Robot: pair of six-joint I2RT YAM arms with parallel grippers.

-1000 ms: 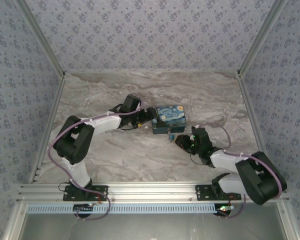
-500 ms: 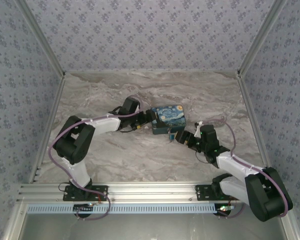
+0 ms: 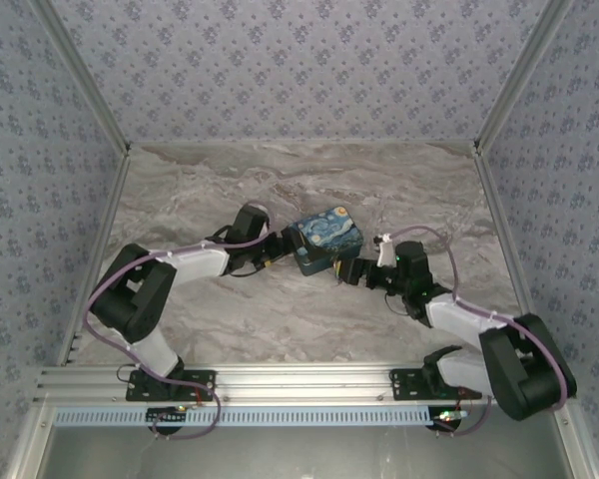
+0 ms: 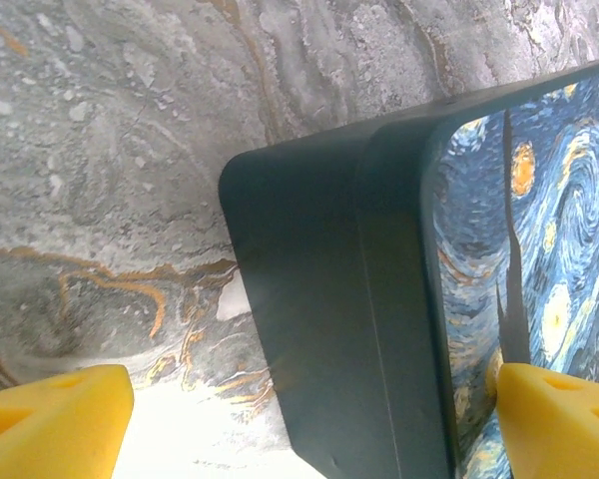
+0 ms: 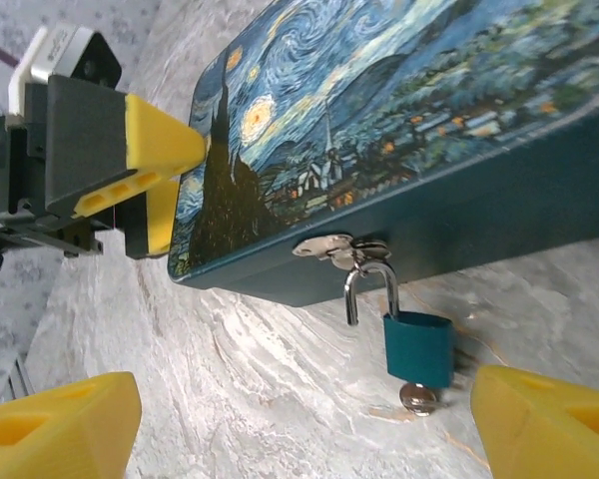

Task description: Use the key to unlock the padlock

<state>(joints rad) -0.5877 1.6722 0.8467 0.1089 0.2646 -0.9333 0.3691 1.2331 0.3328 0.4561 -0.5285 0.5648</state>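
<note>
Marbled surface (image 3: 280, 180) carrying a starry-night printed box (image 3: 324, 238). Left gripper (image 3: 283, 245), jaws apart, straddles the box's end. Right gripper (image 5: 309, 419), jaws apart, faces its front wall. There the blue padlock (image 5: 417, 344) hangs from the hasp (image 5: 329, 246), with the key (image 5: 417, 398) at its underside.

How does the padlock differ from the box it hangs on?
Size: the padlock is tiny; the box is far bigger. Look: the padlock is plain with a metal shackle; the box has a starry-night picture on its lid. Pose: the padlock hangs from the latch on the box's side; the box lies flat on the table. Both are teal-blue.
</note>
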